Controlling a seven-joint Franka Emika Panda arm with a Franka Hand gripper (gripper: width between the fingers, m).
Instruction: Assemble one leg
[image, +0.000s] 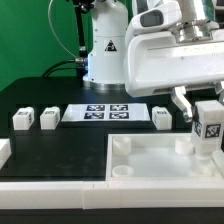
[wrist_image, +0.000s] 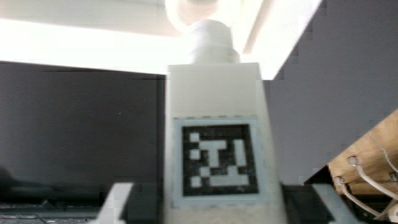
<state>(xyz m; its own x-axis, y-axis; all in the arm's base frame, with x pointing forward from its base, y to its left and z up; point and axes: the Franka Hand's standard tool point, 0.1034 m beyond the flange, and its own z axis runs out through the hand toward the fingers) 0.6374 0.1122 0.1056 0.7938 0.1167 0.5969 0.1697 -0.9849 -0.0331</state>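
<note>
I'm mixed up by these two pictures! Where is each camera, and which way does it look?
Exterior view: off the arm, looking across the table toward the robot's base; the gripper shows.
Wrist view: on the wrist, looking along the fingers at the tagged leg.
Both share the leg, clamped in the gripper.

The marker board (image: 108, 112) is laid on the black desk (image: 40, 95); a white tray-like part (image: 160, 160) is set along its near edge.
</note>
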